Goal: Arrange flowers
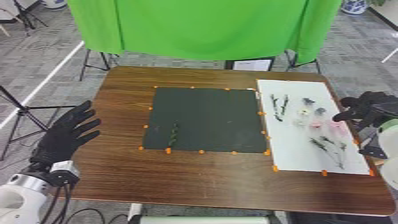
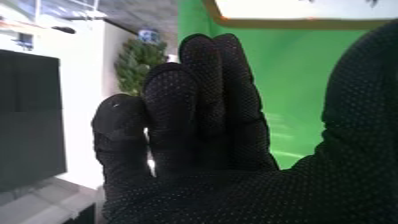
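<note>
My left hand [image 1: 67,134] is at the table's left edge, its fingers straight and apart. At the right edge, beside the white sheet [image 1: 289,135], is my right hand [image 1: 371,107]. The right wrist view has the right hand [image 2: 204,110] with fingers extended and nothing held. One green sprig [image 1: 174,135] lies on the lower left of the dark mat [image 1: 209,117]. On the white sheet lie dark twigs [image 1: 280,108], grey-blue flowers [image 1: 308,101], pale flowers [image 1: 303,113], pink flowers [image 1: 336,127] and green leafy stems [image 1: 330,150].
Orange tape pieces [image 1: 169,150] mark the borders of the mat and sheet on the brown table [image 1: 178,175]. A green cloth [image 1: 204,27] hangs behind the table, with stand legs below it. A black tripod [image 1: 25,107] stands left of the table.
</note>
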### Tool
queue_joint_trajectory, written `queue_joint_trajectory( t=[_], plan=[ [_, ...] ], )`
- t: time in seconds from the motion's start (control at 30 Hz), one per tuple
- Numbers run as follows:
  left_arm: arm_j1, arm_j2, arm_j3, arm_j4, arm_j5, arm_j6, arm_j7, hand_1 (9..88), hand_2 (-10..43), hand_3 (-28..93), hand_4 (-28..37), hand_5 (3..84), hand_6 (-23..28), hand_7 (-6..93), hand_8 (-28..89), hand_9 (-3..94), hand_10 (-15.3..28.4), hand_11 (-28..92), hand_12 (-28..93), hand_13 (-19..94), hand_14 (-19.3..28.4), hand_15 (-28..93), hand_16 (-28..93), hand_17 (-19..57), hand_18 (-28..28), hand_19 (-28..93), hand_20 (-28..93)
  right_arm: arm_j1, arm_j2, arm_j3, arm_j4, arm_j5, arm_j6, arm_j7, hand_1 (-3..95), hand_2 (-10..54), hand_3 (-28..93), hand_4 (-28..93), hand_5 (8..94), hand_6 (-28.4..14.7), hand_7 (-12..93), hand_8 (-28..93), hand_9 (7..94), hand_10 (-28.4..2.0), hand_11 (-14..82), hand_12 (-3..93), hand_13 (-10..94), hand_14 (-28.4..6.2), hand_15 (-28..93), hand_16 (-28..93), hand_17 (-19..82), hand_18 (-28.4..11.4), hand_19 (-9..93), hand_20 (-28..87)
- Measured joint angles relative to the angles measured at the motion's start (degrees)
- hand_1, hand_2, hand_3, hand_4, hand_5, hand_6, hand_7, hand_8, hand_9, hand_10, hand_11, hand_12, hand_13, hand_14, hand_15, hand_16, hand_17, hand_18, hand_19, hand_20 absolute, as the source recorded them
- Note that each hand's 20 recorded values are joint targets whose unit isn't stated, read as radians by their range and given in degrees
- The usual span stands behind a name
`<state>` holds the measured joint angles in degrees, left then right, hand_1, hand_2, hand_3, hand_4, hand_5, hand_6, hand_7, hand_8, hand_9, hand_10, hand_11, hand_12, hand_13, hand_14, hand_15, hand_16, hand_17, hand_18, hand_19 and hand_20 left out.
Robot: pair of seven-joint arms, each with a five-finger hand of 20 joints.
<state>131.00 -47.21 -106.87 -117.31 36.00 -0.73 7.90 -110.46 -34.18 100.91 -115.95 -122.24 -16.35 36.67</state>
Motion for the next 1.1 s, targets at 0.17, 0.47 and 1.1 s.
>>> queue_joint_trajectory(
  t=[0.17, 0.47, 1.1],
  plan=[
    [0.38, -0.16, -0.23, -0.11, 0.01, 0.03, -0.01, 25.4, -8.4, 69, -28.3, 20.9, 3.6, 20.1, -11, 15.2, 10.0, 19, 20, 12, 13.2, 29, 1, -11.7, 19.9, 39, 10, -3.80, -0.34, 2.66, -1.02, 2.20, -2.55, 0.50, 18.9, -9.5, 81, -28, 60.9, -3.0, 34, -14, 65.2, -12.7, 48.3, 30.7, 64, -9.8, 79, 28, 36, -18.8, 93, 51],
    [0.48, -0.36, -0.21, -0.10, 0.07, 0.01, -0.09, 25.4, -8.4, 69, -28.3, 20.8, 3.5, 20.1, -11, 15.2, 10.0, 19, 20, 12, 13.1, 29, 1, -11.8, 19.9, 39, 10, -7.23, -1.75, 3.92, -2.17, 3.21, -3.92, 1.16, 19.0, -9.5, 80, -28, 61.5, -2.9, 34, -14, 65.2, -12.7, 47.8, 30.7, 64, -9.8, 78, 29, 36, -18.8, 93, 51],
    [0.54, -0.39, -0.26, -0.09, 0.30, -0.10, -0.23, 25.6, -8.2, 69, -28.3, 20.8, 3.5, 20.4, -11, 15.2, 9.9, 19, 20, 12, 13.1, 29, 1, -11.8, 19.9, 39, 10, -9.58, -2.97, 1.52, -1.03, 2.30, -3.78, 0.58, 21.4, -9.5, 82, -28, 62.1, -2.1, 35, -14, 67.7, -11.9, 47.0, 31.9, 65, -9.4, 78, 29, 37, -18.5, 93, 51]
  ],
)
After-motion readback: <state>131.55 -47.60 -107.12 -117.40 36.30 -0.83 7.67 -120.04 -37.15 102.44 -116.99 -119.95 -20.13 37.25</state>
